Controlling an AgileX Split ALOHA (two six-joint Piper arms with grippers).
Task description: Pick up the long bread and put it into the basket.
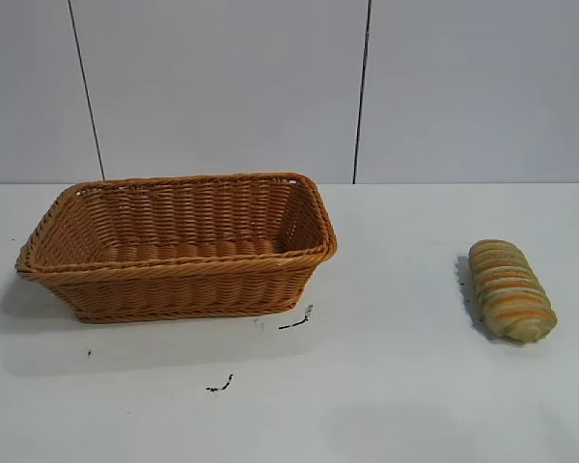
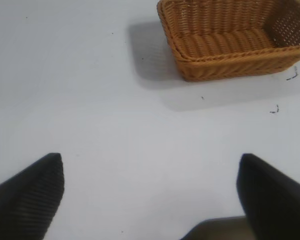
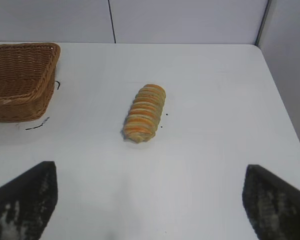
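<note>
The long bread, tan with orange-brown ridges, lies on the white table at the right; it also shows in the right wrist view. The orange-brown wicker basket stands at the left, with nothing seen inside; it shows in the left wrist view and partly in the right wrist view. My right gripper is open and empty, some way short of the bread. My left gripper is open and empty over bare table, apart from the basket. Neither arm shows in the exterior view.
Small black marks lie on the table by the basket's front corner, another mark nearer the front. The table's right edge runs beside a grey wall. A panelled wall stands behind.
</note>
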